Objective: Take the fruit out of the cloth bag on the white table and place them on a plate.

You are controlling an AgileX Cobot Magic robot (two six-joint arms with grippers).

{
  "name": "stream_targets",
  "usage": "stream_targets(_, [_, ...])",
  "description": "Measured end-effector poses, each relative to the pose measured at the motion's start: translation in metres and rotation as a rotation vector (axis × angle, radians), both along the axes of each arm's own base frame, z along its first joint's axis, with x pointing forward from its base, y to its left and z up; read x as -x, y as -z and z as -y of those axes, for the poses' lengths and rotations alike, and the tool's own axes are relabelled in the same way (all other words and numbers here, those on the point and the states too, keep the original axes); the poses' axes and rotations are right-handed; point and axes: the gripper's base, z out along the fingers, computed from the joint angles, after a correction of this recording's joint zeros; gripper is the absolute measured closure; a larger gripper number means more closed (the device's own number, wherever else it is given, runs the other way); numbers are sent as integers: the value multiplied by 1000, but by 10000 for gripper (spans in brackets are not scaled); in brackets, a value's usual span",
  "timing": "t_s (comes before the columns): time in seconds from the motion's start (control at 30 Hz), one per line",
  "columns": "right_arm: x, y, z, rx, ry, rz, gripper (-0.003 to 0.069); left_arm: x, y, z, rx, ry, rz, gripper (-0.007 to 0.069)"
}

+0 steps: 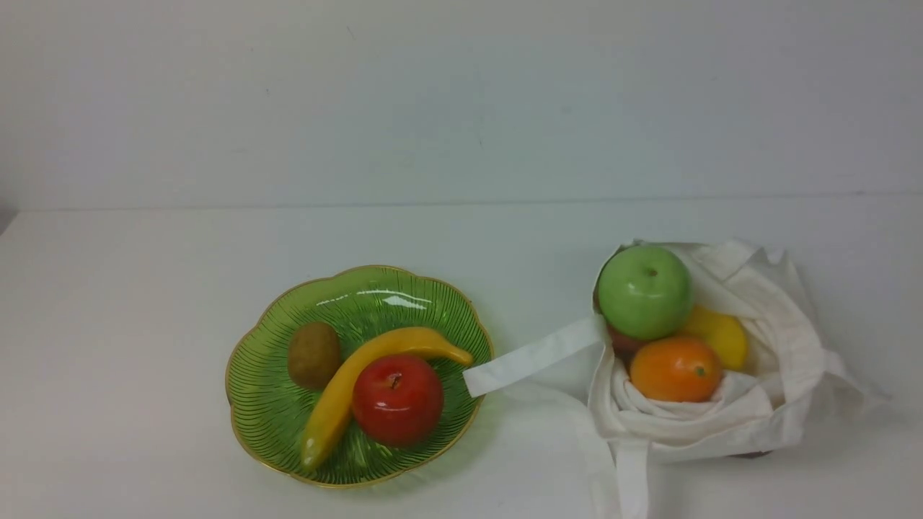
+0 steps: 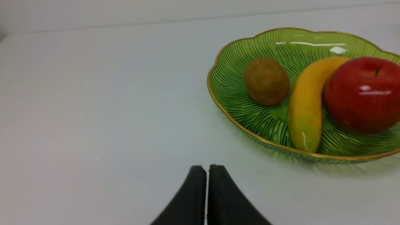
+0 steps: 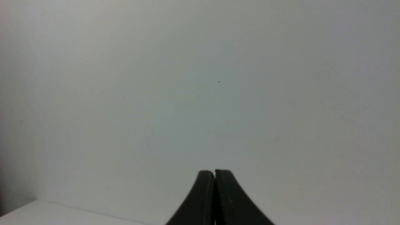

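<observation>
Right tool (image 3: 214, 172) closed together, nothing held; left tool (image 2: 207, 167) likewise. Green apple (image 1: 644, 294) seated uppermost in open cotton tote (image 1: 804, 346), robot's right side; right arm judged nearer. Scalloped glass plate (image 1: 249, 411) to be reached leftward, past strap (image 1: 535, 359).

The front camera looks forward and down over the table (image 1: 159, 303); the closer left wrist view shares the plate (image 1: 274, 425)

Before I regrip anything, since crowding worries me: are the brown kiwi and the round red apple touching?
Apart: the left wrist view shows the yellow banana between the kiwi and apple.
</observation>
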Motion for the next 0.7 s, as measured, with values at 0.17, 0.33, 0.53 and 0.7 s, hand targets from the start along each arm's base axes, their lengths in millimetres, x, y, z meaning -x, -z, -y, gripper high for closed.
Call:
stream_targets(0.17, [-3, 14, 0, 54, 35, -13, 671, 0, 0, 0, 0, 0, 0, 632])
stream_targets(0.33, [-22, 61, 2, 118, 209, -149, 671, 0, 0, 0, 0, 0, 0, 632])
stream_targets(0.53, [-37, 140, 9, 144, 373, -385, 671, 0, 0, 0, 0, 0, 0, 632])
stream_targets(0.7, [-36, 173, 11, 130, 407, -438, 671, 0, 0, 0, 0, 1, 0, 632])
